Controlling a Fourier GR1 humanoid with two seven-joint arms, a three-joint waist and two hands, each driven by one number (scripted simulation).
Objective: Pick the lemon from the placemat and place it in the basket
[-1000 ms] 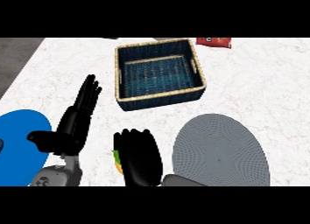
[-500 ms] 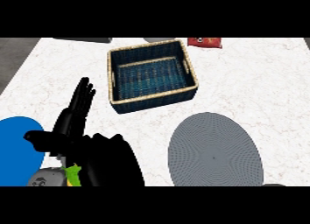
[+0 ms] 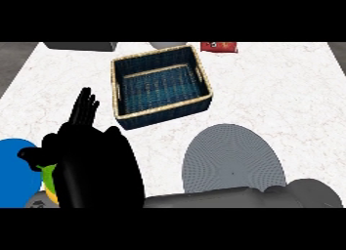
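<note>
The lemon [image 3: 47, 174] shows only as a yellow-green sliver at the lower left, by the edge of a blue round mat [image 3: 9, 172]. My right hand [image 3: 97, 166] reaches across from the lower right and is shut on the lemon. The back of the hand faces me and hides most of the fruit. The left hand [image 3: 83, 111] stands open just behind it, fingers straight and pointing up, its palm covered. The dark blue woven basket [image 3: 197, 100] with a tan rim sits apart, further back at the middle. A grey round placemat [image 3: 233, 156] lies bare to the right.
A red packet [image 3: 219, 47] and two grey objects [image 3: 78, 45] sit along the counter's far edge. My grey right forearm [image 3: 241, 197] lies across the lower edge, over the grey placemat's near rim. White marbled counter surrounds the basket.
The right hand has moved left, away from the grey placemat, and come closer to the view, with the lemon moving along with it. The left hand has stayed open.
</note>
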